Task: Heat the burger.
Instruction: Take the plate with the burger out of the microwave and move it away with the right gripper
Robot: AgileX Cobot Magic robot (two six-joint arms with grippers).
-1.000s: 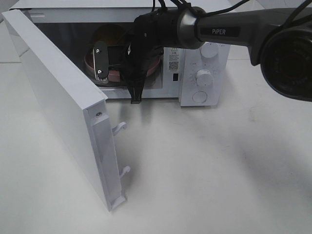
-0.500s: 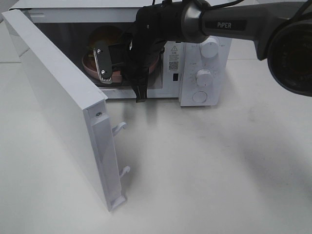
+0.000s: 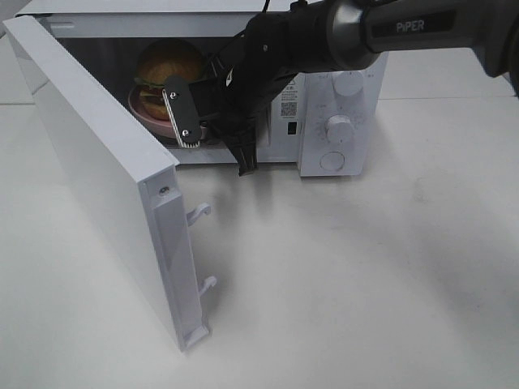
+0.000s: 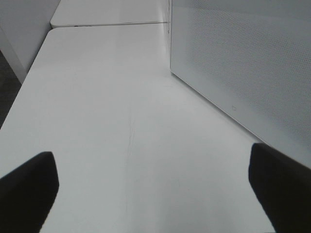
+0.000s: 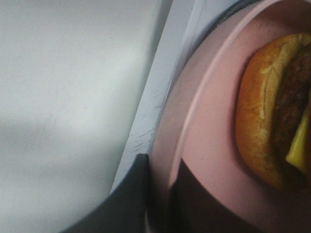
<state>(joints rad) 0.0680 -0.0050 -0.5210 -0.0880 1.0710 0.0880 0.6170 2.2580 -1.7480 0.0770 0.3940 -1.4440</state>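
Stands on a smooth matte white table (image 3: 365, 267): a boxy white microwave (image 3: 320, 32), its flat slab door (image 3: 89, 162) swung wide, with 2 small hooked latches (image 3: 199, 212) on the door's edge and 2 round knobs (image 3: 339, 126) on the control panel. Holds, in the dark cavity, a round pink plate (image 3: 146, 109) with a raised, smooth rim, lying just behind the front sill. Carries on that plate the burger (image 3: 166, 69): domed glossy golden-brown bun, dark grainy patty and a yellow cheese corner in the right wrist view, a reddish and green layer in the high view. Reaches into the opening from the right: a dark grey, rounded arm (image 3: 324, 40). Pinches the plate's near rim with the right gripper (image 5: 158, 194), its black fingers (image 5: 131, 194) drawn narrow, 1 outside the rim and 1 on the plate's inner face, apart from the bun. Hangs over bare table with the left gripper (image 4: 155, 184) spread wide and holding nothing, its 2 blunt dark fingers (image 4: 26, 189) at the lower corners of that view. Runs beside it: a flat white panel (image 4: 252, 63) with a fine dotted texture; cannot tell which face of the oven.
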